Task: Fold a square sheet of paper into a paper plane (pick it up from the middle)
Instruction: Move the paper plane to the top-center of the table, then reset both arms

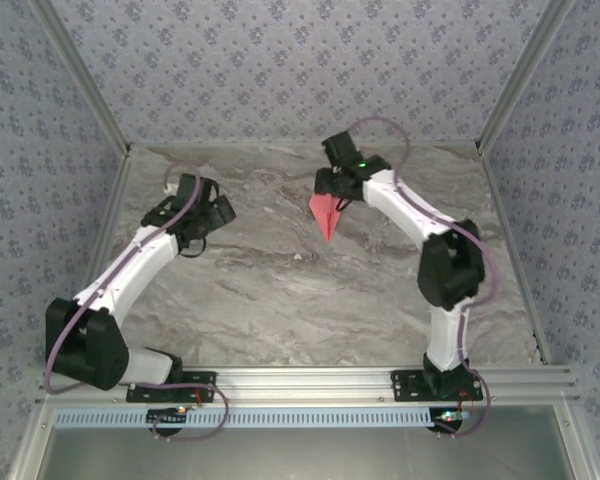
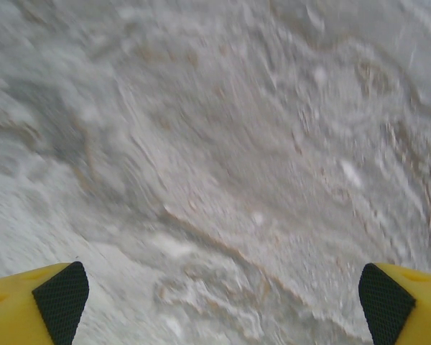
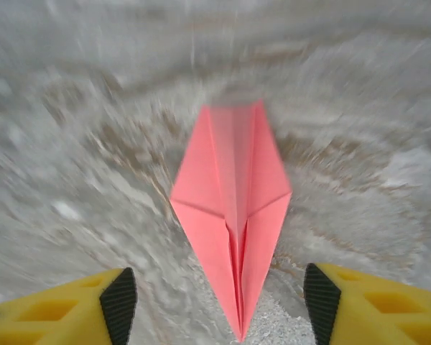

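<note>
The paper plane point(image 1: 326, 215) is a salmon-pink dart in the air above the marble table, right of the middle. In the right wrist view the paper plane point(image 3: 233, 208) is sharp against a blurred table, its tip pointing toward the camera. My right gripper point(image 1: 337, 201) is opening to let it go. In that wrist view the right gripper point(image 3: 220, 302) has its black pads point(image 3: 120, 302) wide apart on either side of the tip, touching neither wing. My left gripper point(image 1: 212, 213) is at the left; in its own view the left gripper point(image 2: 223, 298) is open over bare marble. A flat square sheet of paper is out of view.
The grey marble tabletop point(image 1: 280, 290) is walled in by patterned panels on aluminium posts point(image 1: 80, 75) at the back, left and right. An aluminium rail point(image 1: 310, 380) carrying both arm bases runs along the near edge.
</note>
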### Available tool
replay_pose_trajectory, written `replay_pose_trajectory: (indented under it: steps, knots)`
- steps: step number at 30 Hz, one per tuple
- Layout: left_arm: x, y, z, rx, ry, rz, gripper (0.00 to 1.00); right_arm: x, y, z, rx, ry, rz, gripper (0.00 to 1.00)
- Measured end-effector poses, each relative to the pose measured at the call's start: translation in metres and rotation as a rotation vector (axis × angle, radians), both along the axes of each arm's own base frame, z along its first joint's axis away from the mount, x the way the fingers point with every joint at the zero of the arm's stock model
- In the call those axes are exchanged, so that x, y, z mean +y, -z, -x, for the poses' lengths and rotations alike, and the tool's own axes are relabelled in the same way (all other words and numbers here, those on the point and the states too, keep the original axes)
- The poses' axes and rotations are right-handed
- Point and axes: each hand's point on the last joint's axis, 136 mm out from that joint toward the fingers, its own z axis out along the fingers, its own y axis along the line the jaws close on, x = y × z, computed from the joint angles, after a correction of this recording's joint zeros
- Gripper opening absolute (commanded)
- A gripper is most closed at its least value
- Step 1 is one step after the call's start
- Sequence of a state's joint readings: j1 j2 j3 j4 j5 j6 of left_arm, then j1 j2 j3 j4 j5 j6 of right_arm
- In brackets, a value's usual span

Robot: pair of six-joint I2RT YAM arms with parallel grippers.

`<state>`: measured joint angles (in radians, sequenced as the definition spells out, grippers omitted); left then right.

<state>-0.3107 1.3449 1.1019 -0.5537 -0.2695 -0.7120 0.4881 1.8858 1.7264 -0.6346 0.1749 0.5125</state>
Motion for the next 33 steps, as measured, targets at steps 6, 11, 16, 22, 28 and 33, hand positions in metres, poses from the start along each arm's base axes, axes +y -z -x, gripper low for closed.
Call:
replay_pose_trajectory:
  steps: [6,11,16,22,28,33]
  knots:
    - [0.058,-0.021,0.001,-0.085,-0.112,-0.122,0.99,-0.075,-0.064,0.022,-0.230,0.125,0.074,1.00]
    - [0.095,0.003,0.019,-0.090,-0.174,-0.264,0.99,-0.168,-0.021,0.045,-0.224,0.320,0.208,1.00]
    - [0.115,0.048,0.034,-0.069,-0.165,-0.416,0.99,-0.245,0.060,0.082,-0.110,0.464,0.345,1.00]
    - [0.126,0.077,0.039,-0.093,-0.113,-0.499,0.99,-0.270,0.113,0.109,-0.076,0.468,0.415,1.00]
    - [0.125,0.087,0.020,-0.192,-0.045,-0.478,0.99,-0.263,0.113,0.093,-0.213,0.372,0.406,1.00]
    - [0.116,0.096,0.010,-0.275,0.041,-0.422,0.99,-0.258,0.112,0.084,-0.321,0.291,0.363,1.00]
